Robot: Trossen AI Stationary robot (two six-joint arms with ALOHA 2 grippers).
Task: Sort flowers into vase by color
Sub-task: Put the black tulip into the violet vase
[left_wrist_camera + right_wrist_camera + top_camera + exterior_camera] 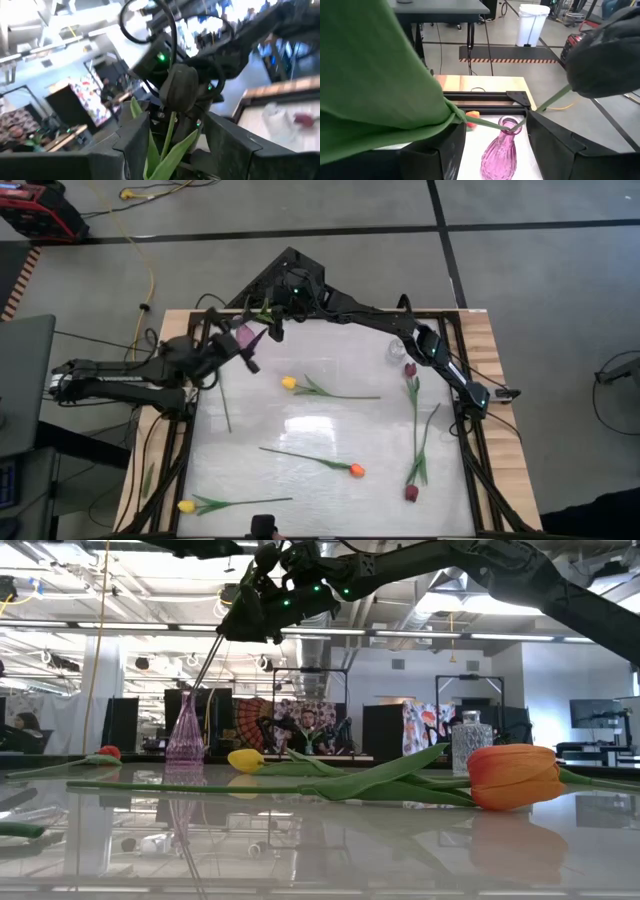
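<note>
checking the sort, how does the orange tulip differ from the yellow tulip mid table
The orange tulip has an orange-red head pointing right and lies nearer the front edge. The yellow tulip mid table has a yellow head pointing left and lies farther back. Both lie flat on the table with green stems and leaves, untouched by either claw.
</note>
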